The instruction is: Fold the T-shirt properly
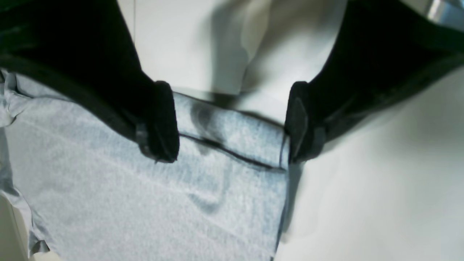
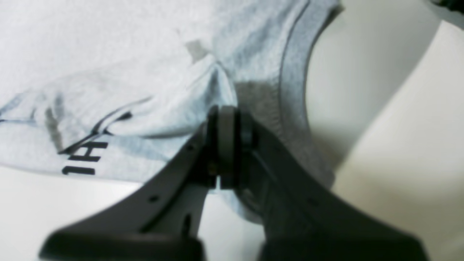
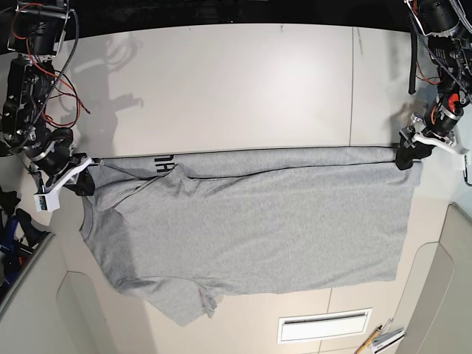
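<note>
Base view: we look straight down from high overhead on the whole white surface [image 3: 243, 81], with the T-shirt [image 3: 251, 228] spread across the middle and an arm at each side edge.
Left wrist view: we sit just behind the left gripper [image 1: 232, 121], facing along its parted fingers [image 1: 161, 123] onto a cloth corner, very near and blurred.
Right wrist view: we look equally close past the right gripper [image 2: 226, 145] at the ribbed neck.
Shared: each wrist view covers one end of the folded top edge seen from base.
</note>
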`<move>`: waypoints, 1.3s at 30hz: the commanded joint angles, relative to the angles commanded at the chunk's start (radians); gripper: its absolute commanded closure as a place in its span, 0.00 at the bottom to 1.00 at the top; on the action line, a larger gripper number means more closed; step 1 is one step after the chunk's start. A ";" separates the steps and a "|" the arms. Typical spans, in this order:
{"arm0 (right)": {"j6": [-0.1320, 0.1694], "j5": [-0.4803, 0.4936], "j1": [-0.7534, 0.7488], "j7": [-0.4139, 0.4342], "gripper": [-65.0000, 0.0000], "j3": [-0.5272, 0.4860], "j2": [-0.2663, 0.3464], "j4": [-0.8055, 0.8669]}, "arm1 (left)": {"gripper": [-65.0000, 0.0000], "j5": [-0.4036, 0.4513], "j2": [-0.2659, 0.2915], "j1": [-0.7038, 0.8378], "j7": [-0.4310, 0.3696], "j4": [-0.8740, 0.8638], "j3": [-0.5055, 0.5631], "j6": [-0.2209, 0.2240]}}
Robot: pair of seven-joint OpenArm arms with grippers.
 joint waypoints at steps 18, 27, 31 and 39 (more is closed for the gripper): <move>-0.061 -0.306 0.182 0.257 0.98 -0.311 0.033 -0.259 | 0.26 0.016 0.000 0.002 -0.005 0.000 0.000 0.000; -0.303 -0.277 0.182 0.185 0.43 -0.260 0.033 -0.220 | 0.26 0.023 0.000 0.005 -0.006 0.000 0.000 0.000; -0.352 -0.177 0.181 0.004 0.43 -0.126 0.033 -0.120 | 0.26 0.023 0.000 0.012 -0.006 0.000 0.000 0.000; -0.217 0.074 0.117 -0.170 0.43 0.161 0.032 -0.063 | 0.26 -0.008 0.000 0.012 -0.007 0.000 0.000 0.000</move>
